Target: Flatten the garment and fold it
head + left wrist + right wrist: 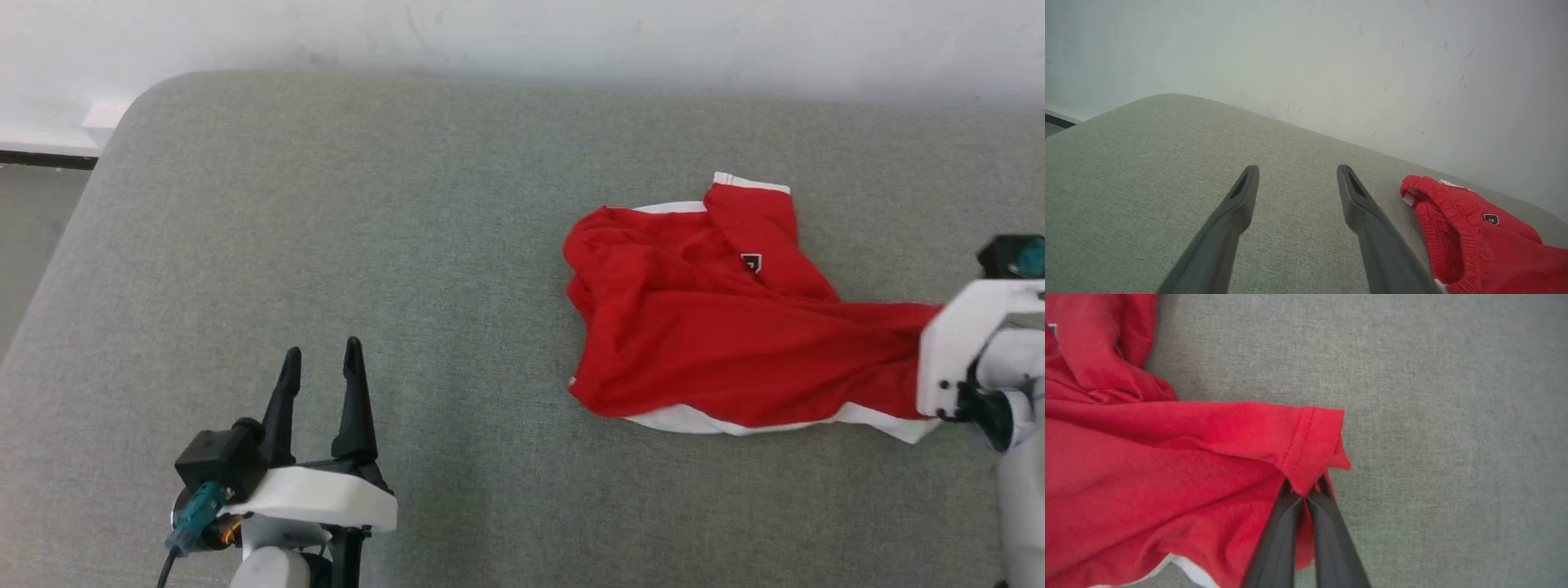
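Garment (1167, 465) hem pinched between right fingers (1278, 547); left fingers (1227, 232) apart.

Soft matt red cloth shorts (718, 343), coarse woven grey-green upholstery (408, 286), smooth matt dark plastic gripper fingers (1224, 228), scuffed matt white wall (1331, 61)

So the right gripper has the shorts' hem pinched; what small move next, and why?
Probably draw the right gripper outward to the robot's right, low over the grey cushion. It is shut on the hem of the garment, and the cloth behind lies bunched and creased; the left gripper stands open, apart from it.
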Tool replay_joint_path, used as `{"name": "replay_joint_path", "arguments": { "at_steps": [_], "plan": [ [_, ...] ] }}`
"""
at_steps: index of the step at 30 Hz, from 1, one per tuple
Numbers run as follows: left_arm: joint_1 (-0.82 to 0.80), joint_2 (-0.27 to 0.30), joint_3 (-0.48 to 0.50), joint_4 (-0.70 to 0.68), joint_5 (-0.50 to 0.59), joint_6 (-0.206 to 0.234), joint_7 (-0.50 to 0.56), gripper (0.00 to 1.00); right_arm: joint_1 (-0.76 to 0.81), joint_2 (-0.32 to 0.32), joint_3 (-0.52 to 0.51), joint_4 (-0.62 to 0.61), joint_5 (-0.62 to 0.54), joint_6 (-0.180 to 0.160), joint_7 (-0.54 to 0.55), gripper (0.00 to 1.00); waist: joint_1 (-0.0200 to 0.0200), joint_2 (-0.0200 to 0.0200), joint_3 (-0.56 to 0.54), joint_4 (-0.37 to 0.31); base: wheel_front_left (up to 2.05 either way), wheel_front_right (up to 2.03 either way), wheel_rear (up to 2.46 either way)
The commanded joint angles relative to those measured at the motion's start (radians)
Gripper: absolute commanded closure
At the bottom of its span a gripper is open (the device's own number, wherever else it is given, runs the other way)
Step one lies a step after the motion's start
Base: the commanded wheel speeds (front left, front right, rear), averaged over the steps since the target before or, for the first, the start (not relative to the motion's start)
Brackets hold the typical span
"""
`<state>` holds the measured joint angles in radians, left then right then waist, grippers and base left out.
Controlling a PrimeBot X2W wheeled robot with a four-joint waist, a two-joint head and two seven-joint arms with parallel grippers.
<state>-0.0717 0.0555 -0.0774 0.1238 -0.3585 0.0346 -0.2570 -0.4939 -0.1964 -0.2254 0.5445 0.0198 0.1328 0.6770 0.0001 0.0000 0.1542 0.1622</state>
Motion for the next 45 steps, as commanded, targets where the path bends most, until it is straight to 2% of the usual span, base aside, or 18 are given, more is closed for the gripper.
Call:
{"name": "replay_joint_path", "arguments": {
  "at_steps": [1, 2, 3, 4, 9, 17, 21, 25, 28, 32, 37, 41, 45],
  "plan": [
    [-0.017, -0.004, -0.004, 0.005, 0.009, -0.009, -0.005, 0.00, -0.007, 0.002, -0.010, 0.011, -0.013, -0.002, -0.004, 1.00, -0.0001, 0.0000, -0.002, 0.003, 0.00, 0.00, 0.00],
    [-0.018, -0.004, -0.006, 0.008, 0.007, -0.010, -0.005, 0.00, -0.010, 0.008, -0.039, 0.023, -0.027, -0.002, -0.010, 1.00, -0.0001, 0.0000, -0.002, 0.004, 0.00, 0.00, 0.00],
    [-0.019, -0.004, -0.009, 0.013, 0.006, -0.011, -0.005, 0.00, -0.013, 0.019, -0.063, 0.032, -0.034, -0.002, -0.020, 0.79, -0.0001, 0.0000, -0.004, 0.005, 0.00, 0.00, 0.00],
    [-0.019, -0.004, -0.012, 0.020, 0.005, -0.012, -0.005, 0.00, -0.014, 0.030, -0.078, 0.038, -0.041, -0.002, -0.035, 0.00, -0.0001, 0.0000, -0.006, 0.005, 0.00, 0.00, 0.00],
    [-0.015, -0.004, -0.021, 0.043, 0.006, -0.018, -0.005, 0.00, -0.004, 0.078, -0.143, 0.010, -0.011, -0.002, -0.156, 0.00, -0.0001, 0.0000, -0.033, 0.000, 0.00, 0.00, 0.00],
    [0.005, -0.003, -0.039, 0.044, 0.013, -0.025, -0.004, 0.00, 0.184, 0.136, -0.144, -0.206, 0.142, -0.002, -0.390, 0.00, -0.0001, 0.0000, -0.083, -0.028, 0.00, 0.00, 0.00],
    [0.011, -0.003, -0.054, 0.042, 0.008, -0.031, 0.004, 0.00, 0.316, 0.145, -0.118, -0.296, 0.221, -0.002, -0.440, 0.00, -0.0001, 0.0000, -0.093, -0.046, 0.00, 0.00, 0.00],
    [0.019, -0.002, -0.077, 0.049, 0.000, -0.044, 0.030, 0.00, 0.396, 0.146, -0.079, -0.327, 0.317, -0.002, -0.462, 0.00, -0.0001, 0.0000, -0.100, -0.079, 0.00, 0.00, 0.00],
    [-0.002, 0.002, -0.145, 0.064, 0.014, -0.084, 0.101, 0.00, 0.410, 0.146, -0.070, -0.340, 0.328, -0.002, -0.471, 0.00, -0.0001, 0.0000, -0.099, -0.103, 0.00, 0.00, 0.00],
    [-0.072, 0.006, -0.246, 0.123, 0.001, -0.127, 0.300, 0.00, 0.396, 0.146, -0.057, -0.359, 0.334, -0.002, -0.471, 0.00, -0.0001, 0.0000, -0.088, -0.139, 0.00, 0.00, 0.00],
    [-0.191, 0.032, -0.308, 0.235, 0.027, -0.127, 0.535, 0.00, 0.378, 0.146, -0.044, -0.372, 0.348, -0.002, -0.470, 0.00, -0.0001, 0.0000, -0.057, -0.180, 0.00, 0.00, 0.00],
    [-0.262, 0.041, -0.326, 0.323, 0.049, -0.111, 0.629, 0.00, 0.374, 0.146, -0.043, -0.373, 0.360, -0.002, -0.477, 0.00, -0.0001, 0.0000, -0.034, -0.208, 0.00, 0.00, 0.00],
    [-0.303, 0.036, -0.331, 0.378, 0.050, -0.110, 0.616, 0.00, 0.374, 0.146, -0.045, -0.367, 0.370, -0.002, -0.485, 0.00, -0.0001, 0.0000, -0.019, -0.229, 0.00, 0.00, 0.00]
  ]
}}
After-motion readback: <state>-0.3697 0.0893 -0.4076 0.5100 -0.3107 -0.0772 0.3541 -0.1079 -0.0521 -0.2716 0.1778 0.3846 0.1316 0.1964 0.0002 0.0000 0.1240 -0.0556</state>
